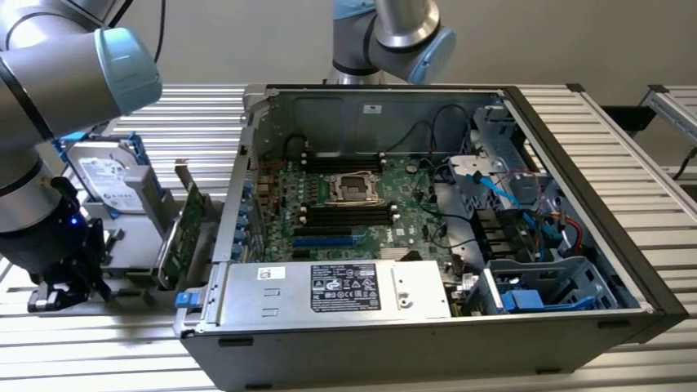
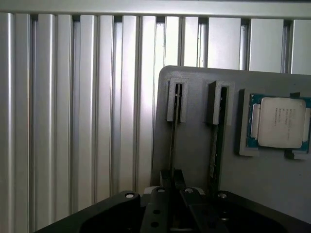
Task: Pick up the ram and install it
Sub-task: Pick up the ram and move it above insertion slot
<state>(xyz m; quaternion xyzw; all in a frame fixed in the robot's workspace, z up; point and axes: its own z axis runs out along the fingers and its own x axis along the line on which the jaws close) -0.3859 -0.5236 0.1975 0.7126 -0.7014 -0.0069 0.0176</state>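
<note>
In the wrist view the ram (image 2: 173, 138) shows edge-on as a thin dark stick standing in a slot of a grey holder (image 2: 194, 155). My gripper (image 2: 172, 176) sits over the stick's near end, and its two black fingertips (image 2: 165, 177) press close on either side of it. A second dark stick (image 2: 216, 145) stands in the neighbouring slot. In the exterior view my gripper (image 1: 60, 287) hangs low at that view's left, beside the open computer case (image 1: 566, 188). The motherboard's black memory slots (image 1: 343, 214) lie inside the case.
A silver processor chip (image 2: 279, 122) rests in the holder beyond the second stick. A hard drive (image 1: 109, 175) and a green expansion card (image 1: 185, 233) stand upright between my arm and the case. Ribbed aluminium table (image 2: 73, 121) surrounds the holder. A second arm's base (image 1: 387, 37) stands behind the case.
</note>
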